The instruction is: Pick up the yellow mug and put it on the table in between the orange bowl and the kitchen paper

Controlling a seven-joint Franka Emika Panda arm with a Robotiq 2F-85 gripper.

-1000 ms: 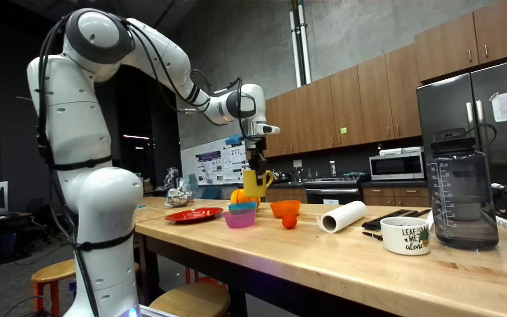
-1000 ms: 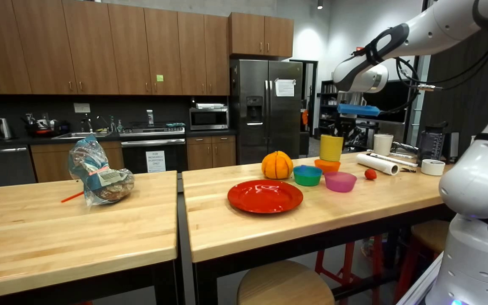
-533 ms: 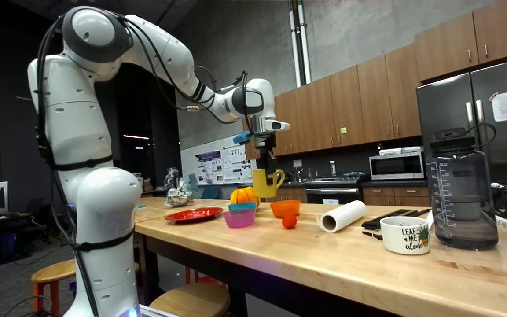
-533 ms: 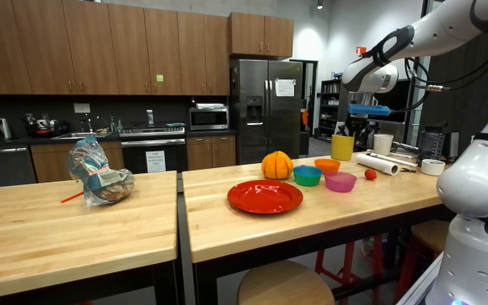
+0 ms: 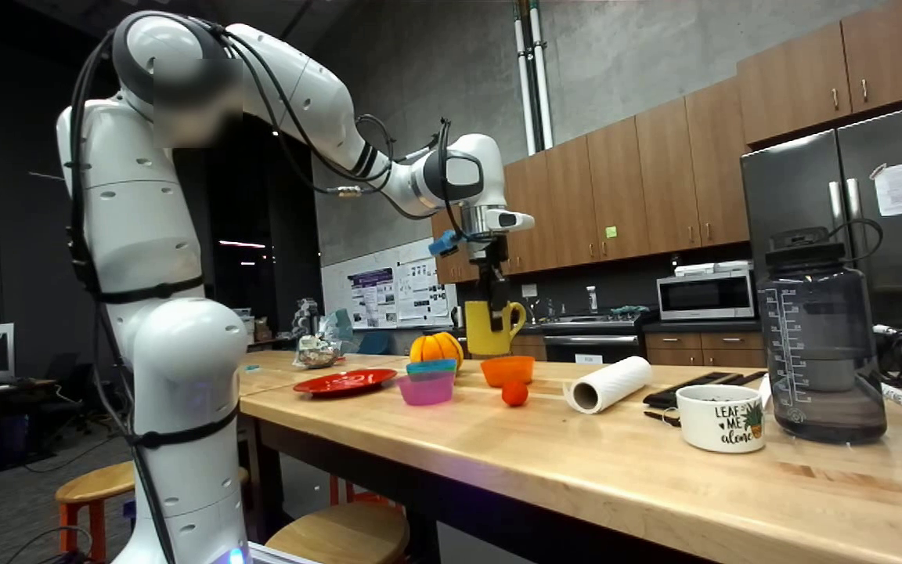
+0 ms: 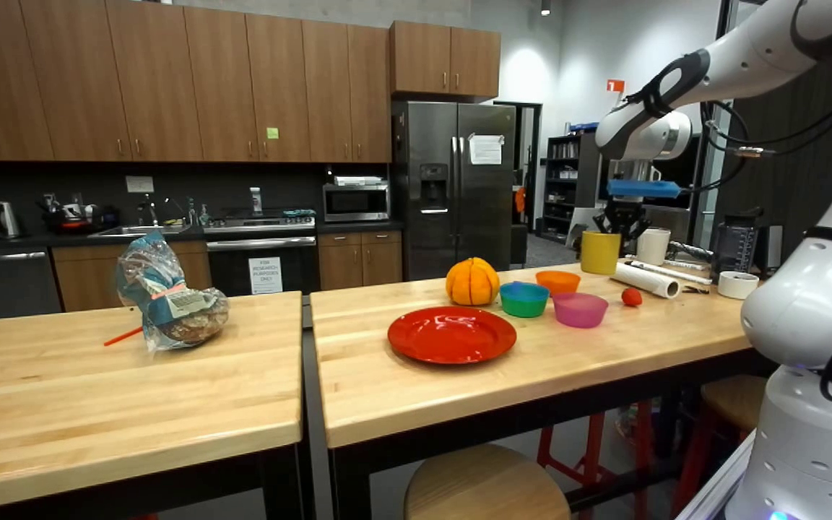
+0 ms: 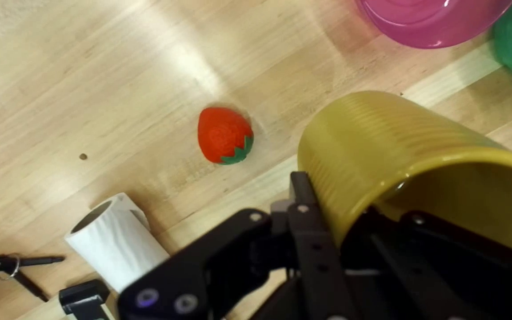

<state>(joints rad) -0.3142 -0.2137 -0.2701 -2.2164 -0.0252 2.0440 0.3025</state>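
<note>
My gripper (image 5: 496, 315) is shut on the wall of the yellow mug (image 5: 482, 330), with one finger outside and one inside, as the wrist view shows (image 7: 338, 206). The mug hangs upright above the table (image 5: 545, 450). In an exterior view it appears just above and behind the orange bowl (image 5: 509, 371). In an exterior view the mug (image 6: 600, 253) appears between the orange bowl (image 6: 559, 282) and the kitchen paper (image 6: 643, 279). The roll lies on its side, also at lower left in the wrist view (image 7: 120, 244). The orange bowl does not show in the wrist view.
A red strawberry (image 7: 220, 135) lies between the bowl and the roll, nearer the front edge. A pink bowl (image 6: 581, 310), a green bowl (image 6: 524, 300), an orange pumpkin (image 6: 472, 282) and a red plate (image 6: 452, 334) stand beyond. A white mug (image 5: 721, 419) and a bottle (image 5: 823, 352) stand past the roll.
My gripper has carried the yellow mug rightward in both exterior views, from over the orange bowl towards the kitchen paper. The grip is unchanged and the other objects have not moved.
</note>
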